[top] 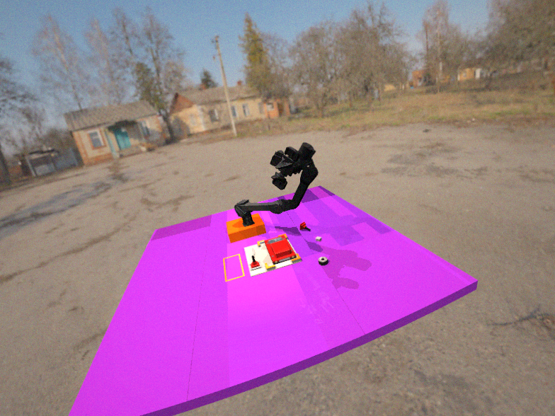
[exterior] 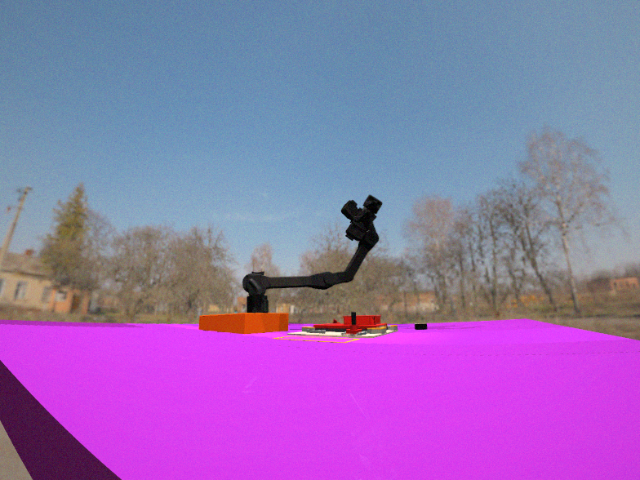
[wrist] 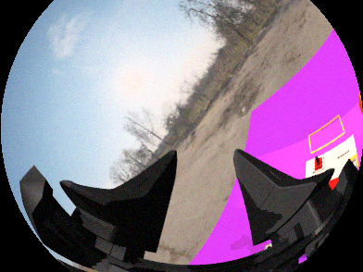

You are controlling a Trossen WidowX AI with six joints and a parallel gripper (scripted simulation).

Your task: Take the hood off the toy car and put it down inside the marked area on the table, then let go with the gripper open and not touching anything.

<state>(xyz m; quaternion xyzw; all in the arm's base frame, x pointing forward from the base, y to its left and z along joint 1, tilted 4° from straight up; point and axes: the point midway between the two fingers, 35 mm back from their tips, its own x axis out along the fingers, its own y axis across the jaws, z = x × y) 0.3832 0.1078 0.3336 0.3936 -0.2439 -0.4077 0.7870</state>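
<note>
So right now the arm is reared up with the end effector way above the table, fingers roughly half spread and nothing between them; from the wrist view you can see the gap between the two fingertips is just sky and ground. The toy car is sitting on a white board down on the table, just in front of the orange base block, and the red hood looks to be still on it, though I can't make out its seams from here. The marked area, a yellow outlined rectangle, is just left of that board. So the step in hand looks like the approach, and I'd say the trick is to swing the wrist down first so the fingers point at the car, then come in from straight above the hood with the fingers opened wider than the part, lined up across its narrow side. There's a small black ring, a white cube and a little red piece lying off to the right, well clear of the path. The car is well below the end effector and nearer to the camera in the top view.
</note>
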